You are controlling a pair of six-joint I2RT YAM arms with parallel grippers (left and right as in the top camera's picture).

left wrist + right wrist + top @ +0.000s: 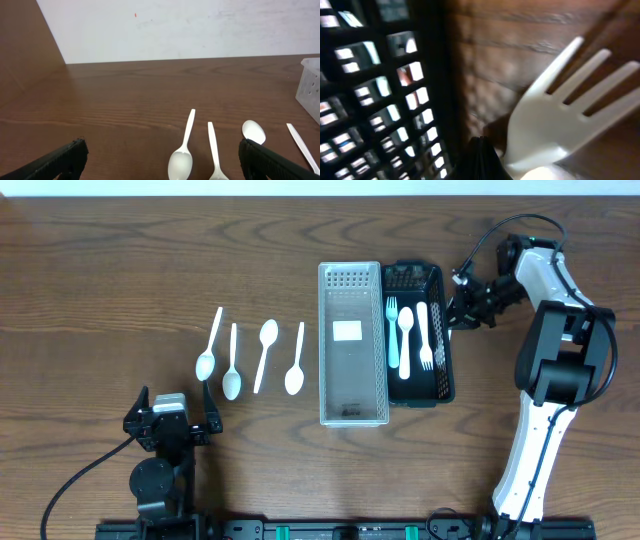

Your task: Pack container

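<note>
Several white plastic spoons (232, 365) lie in a row on the wooden table, left of a clear bin (323, 350). They also show in the left wrist view (182, 155). A black mesh basket (447, 380) beside the bin holds a light-blue fork (392, 330), a white spoon (405, 340) and a white fork (424, 335). My left gripper (170, 420) is open and empty, raised at the near side behind the spoons (160, 160). My right gripper (455, 305) is at the basket's right wall, shut on a white fork (555, 120) beside the mesh (380, 90).
The clear bin holds only a white label (347, 331). A white wall (175, 27) stands behind the table's far edge. The right arm (545, 350) reaches in from the right side.
</note>
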